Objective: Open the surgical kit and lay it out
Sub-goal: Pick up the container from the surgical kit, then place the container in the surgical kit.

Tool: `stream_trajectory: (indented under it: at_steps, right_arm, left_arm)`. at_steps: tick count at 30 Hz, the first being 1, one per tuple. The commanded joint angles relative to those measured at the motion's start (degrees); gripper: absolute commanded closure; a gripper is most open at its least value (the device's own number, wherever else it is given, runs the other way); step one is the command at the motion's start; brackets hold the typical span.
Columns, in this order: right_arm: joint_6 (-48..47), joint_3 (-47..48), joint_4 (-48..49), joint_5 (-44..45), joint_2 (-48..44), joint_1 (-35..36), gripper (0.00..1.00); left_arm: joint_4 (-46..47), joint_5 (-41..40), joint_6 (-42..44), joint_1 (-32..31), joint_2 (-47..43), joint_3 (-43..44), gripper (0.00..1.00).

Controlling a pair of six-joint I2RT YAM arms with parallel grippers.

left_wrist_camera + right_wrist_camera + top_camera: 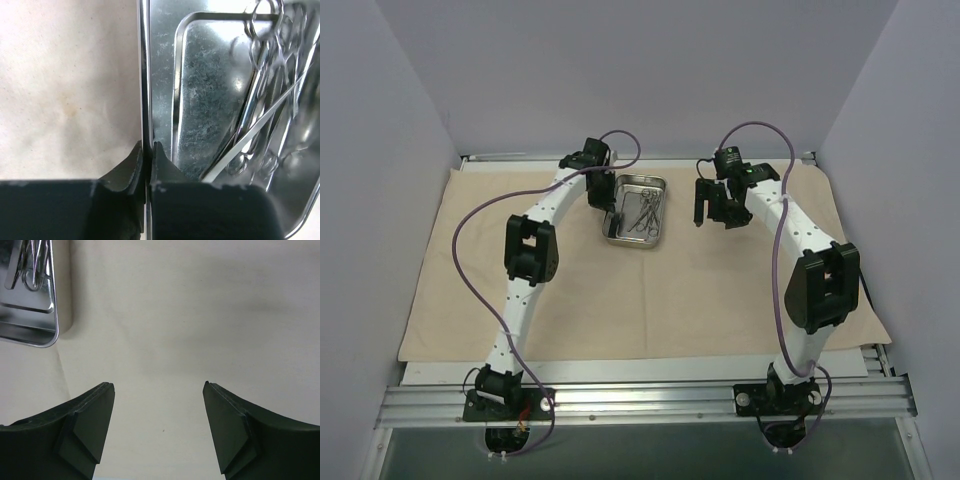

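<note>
Tray [210, 90]: steel, glossy, floor finely scratched. Instruments [252, 107]: thin bright metal, mirror-like. Wrap [65, 100]: cloth, matt, softly textured, faint stains. Fingers [85, 435]: black, matt, plastic-looking, smooth.

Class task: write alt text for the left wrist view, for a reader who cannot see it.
Two dark fingers pinch the thin left rim of a shiny steel tray, seen close up. Thin scissor-like instruments lie inside the tray at the right, and beige cloth fills the left of the picture.

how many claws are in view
2: the left claw is shut on the left rim of the steel tray; the right claw hangs open over the cloth, right of the tray.
</note>
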Motion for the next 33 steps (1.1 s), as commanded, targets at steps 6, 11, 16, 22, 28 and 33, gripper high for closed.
stream_trajectory:
  at_steps: [6,11,16,22,28,33]
  right_arm:
    - [2.34,7.31,-0.93,-5.47,4.53,-0.49,0.23]
    - [7.87,8.99,0.99,-10.21,7.78,-0.41,0.19]
    - [9.99,10.22,1.97,-10.57,10.06,-0.49,0.18]
    - [12.27,11.01,1.88,-8.82,11.91,-0.58,0.20]
    - [14.30,8.55,1.36,-6.53,10.69,-1.19,0.27]
    - [15.09,2.07,-2.68,-2.14,4.28,-7.67,0.31]
  left_arm:
    - [1.87,1.42,0.21,-0.23,-5.15,-0.08,0.98]
    - [1.96,1.07,-0.76,-1.81,-8.23,-0.70,0.98]
    - [1.78,-0.25,-1.03,-4.35,-9.99,-1.40,0.98]
    - [1.69,-0.43,-1.20,-6.82,-11.57,-2.11,0.98]
    - [2.40,1.33,-1.90,-8.22,-13.06,-3.34,0.98]
    - [3.01,3.00,-2.69,-11.73,-13.51,-4.57,0.98]
